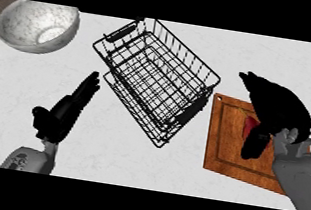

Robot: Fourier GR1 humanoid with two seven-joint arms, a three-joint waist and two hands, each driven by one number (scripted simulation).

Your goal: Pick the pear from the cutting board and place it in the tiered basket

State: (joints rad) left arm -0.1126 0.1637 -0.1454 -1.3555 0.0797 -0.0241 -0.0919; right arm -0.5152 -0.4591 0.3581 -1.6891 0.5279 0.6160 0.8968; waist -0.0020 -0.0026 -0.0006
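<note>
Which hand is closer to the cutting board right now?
Right. The right hand is over the cutting board, covering a red thing on it. The left hand rests open to the left of the wire basket.

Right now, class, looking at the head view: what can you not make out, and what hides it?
- Pear: only a red sliver shows; the right hand covers the rest.
- Whether that hand grips it: fingers face away.
- Cutting board: right part under hand and forearm.
- Counter beneath the tiered basket: broken up by wires.
</note>
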